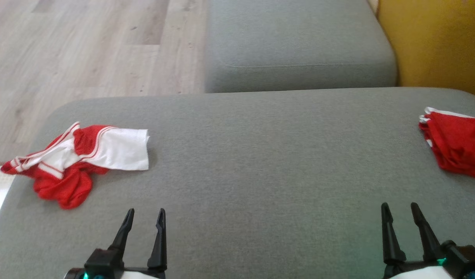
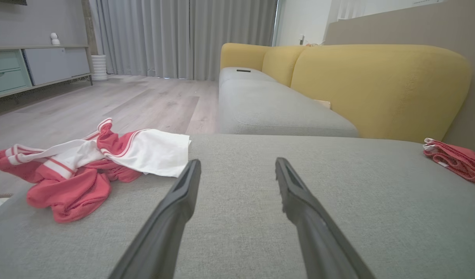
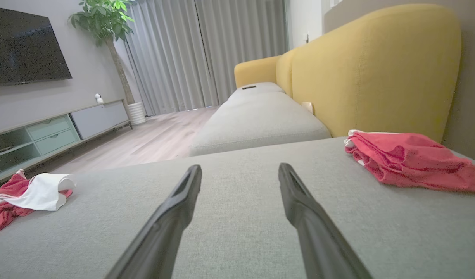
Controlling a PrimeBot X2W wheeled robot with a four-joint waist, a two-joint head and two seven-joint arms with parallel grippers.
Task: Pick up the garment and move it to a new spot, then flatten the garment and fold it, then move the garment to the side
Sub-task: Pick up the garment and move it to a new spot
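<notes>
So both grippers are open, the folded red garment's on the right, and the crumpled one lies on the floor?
No: the head view shows the crumpled red-and-white garment on the grey sofa cushion, near its left edge, not on the floor. The rest holds.

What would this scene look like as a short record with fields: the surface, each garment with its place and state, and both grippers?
surface: grey sofa cushion
garment one: crumpled red and white garment, on the cushion's left side
garment two: folded red garment, at the cushion's right edge
left arm: left gripper open, empty, apart from both garments
right arm: right gripper open, empty, apart from both garments
progress: nothing picked up yet
</notes>
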